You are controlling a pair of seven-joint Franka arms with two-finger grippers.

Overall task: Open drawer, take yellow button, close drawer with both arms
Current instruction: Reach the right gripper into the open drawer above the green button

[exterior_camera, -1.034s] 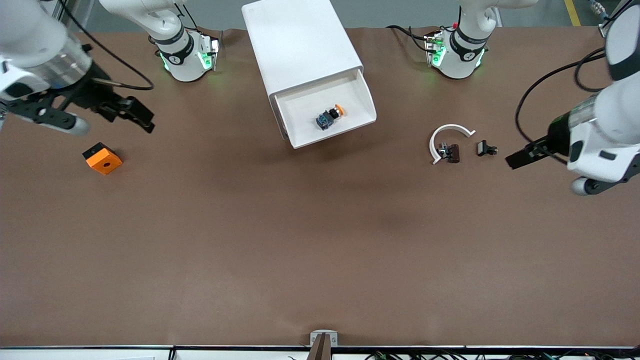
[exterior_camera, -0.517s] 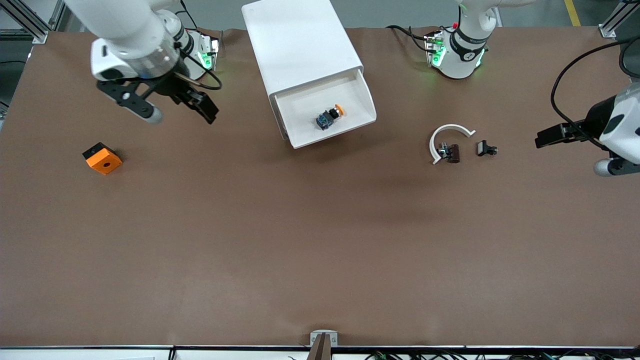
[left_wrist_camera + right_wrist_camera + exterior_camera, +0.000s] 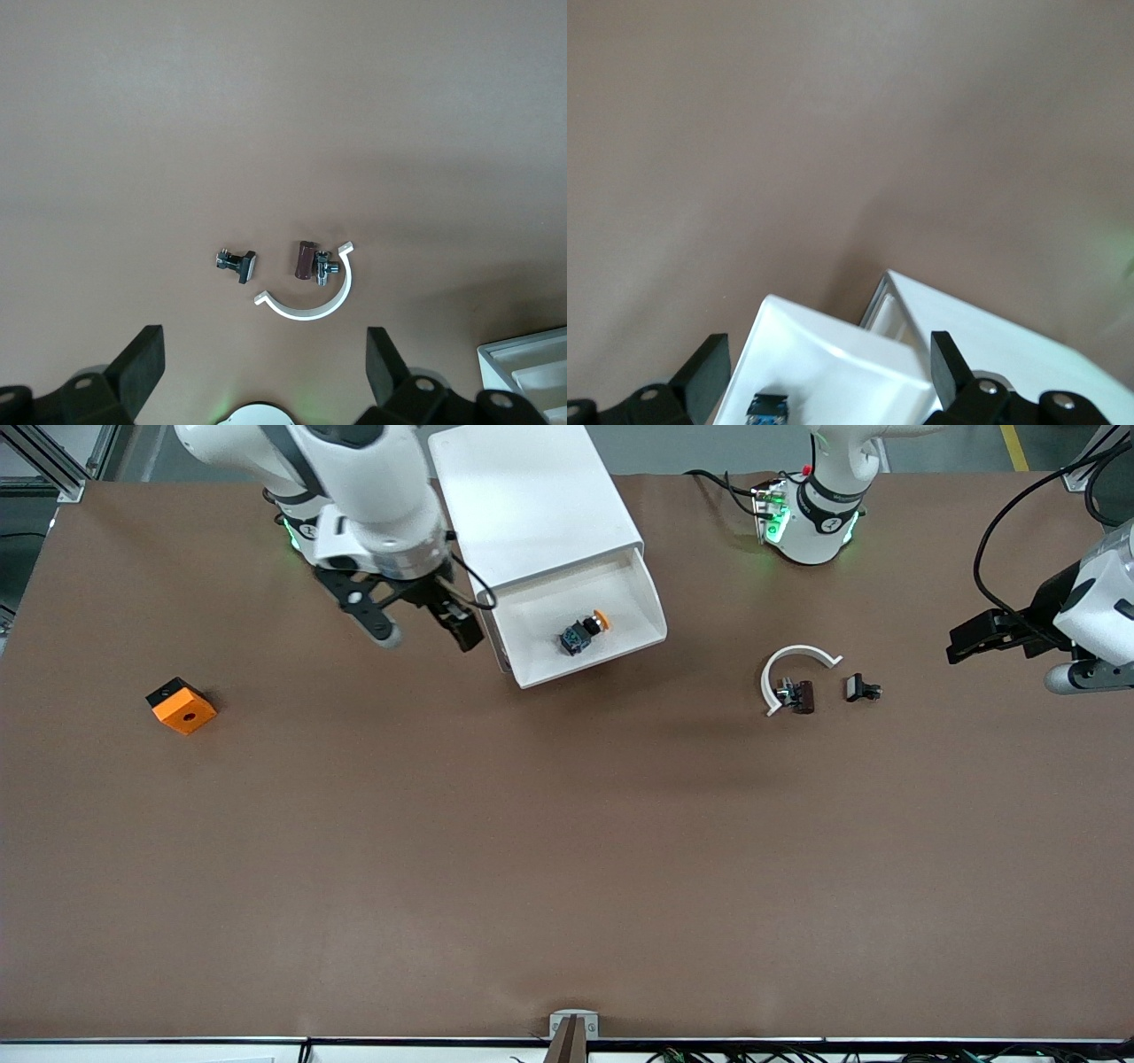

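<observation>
The drawer [image 3: 631, 598] stands pulled out of the top of the white cabinet [image 3: 532, 505], and it also shows in the right wrist view [image 3: 833, 363]. The button [image 3: 585, 631] lies on its side in the drawer, orange cap toward the left arm's end. Only its blue base [image 3: 769, 409] shows in the right wrist view. My right gripper [image 3: 423, 627] is open and empty, up in the air beside the drawer's corner at the right arm's end; it also shows in the right wrist view [image 3: 828, 359]. My left gripper [image 3: 970, 640] is open and empty over the left arm's end of the table; it also shows in the left wrist view [image 3: 266, 347].
A white C-shaped ring [image 3: 793, 669] with a small brown part [image 3: 802, 695] and a black clip part [image 3: 861, 688] lie between the drawer and the left gripper. They also show in the left wrist view, the ring [image 3: 310, 301] included. An orange square block [image 3: 182, 706] lies toward the right arm's end.
My right arm has swung from the right arm's end of the table to beside the open drawer. My left gripper has drawn back from the small parts toward the table's end.
</observation>
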